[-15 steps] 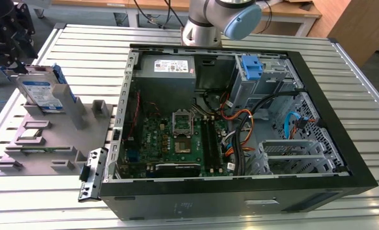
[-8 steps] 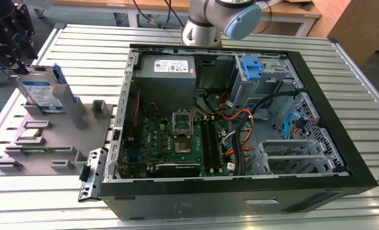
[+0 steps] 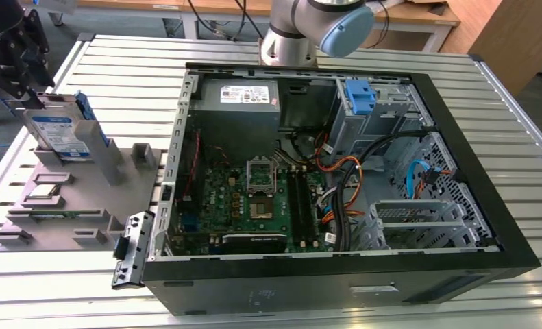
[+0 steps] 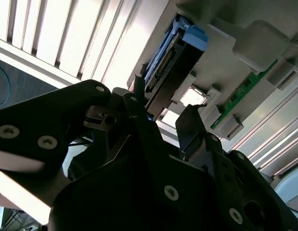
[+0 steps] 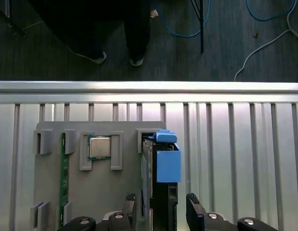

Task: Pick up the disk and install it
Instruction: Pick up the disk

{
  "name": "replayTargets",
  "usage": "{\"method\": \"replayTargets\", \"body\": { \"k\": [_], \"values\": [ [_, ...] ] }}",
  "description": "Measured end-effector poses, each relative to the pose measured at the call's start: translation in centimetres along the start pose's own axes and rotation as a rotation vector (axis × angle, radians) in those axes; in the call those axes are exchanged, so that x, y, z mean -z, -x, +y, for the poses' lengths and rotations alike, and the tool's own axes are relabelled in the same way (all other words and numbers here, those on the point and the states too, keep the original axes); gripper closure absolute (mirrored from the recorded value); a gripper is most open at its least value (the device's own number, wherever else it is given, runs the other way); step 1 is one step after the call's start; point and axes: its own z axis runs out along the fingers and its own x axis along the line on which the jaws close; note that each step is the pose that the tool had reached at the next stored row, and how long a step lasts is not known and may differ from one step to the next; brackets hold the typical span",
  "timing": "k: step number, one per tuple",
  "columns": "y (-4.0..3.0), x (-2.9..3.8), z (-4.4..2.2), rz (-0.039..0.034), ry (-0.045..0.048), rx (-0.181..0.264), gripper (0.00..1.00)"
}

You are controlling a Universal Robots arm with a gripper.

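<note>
The upright disk (image 5: pixel 166 166) in the grey holder (image 5: pixel 101 192) is straddled by the gripper (image 5: pixel 161 199), jaws part open, nothing clasped.

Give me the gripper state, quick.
Gripper: open, one finger on each side of the upright disk, holding nothing.

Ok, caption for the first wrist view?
Open fingers straddle the upright disk standing in the grey holder on the slatted table.
</note>
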Motion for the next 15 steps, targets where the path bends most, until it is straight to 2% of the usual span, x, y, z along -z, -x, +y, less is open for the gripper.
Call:
{"method": "replayTargets", "body": {
  "k": [2,5,6,11,15],
  "values": [
    [0.02,-0.05,0.0,0.0022,0.0002,0.006,0.47],
    [0.04,-0.05,0.0,0.0139,0.0002,0.006,0.47],
    [0.04,-0.05,0.0,0.015,0.0001,0.006,0.47],
    [0.04,-0.13,-0.01,0.0155,-0.0007,0.008,0.47],
    [0.03,-0.26,-0.01,0.0164,-0.0029,0.026,0.47]
  ]
}}
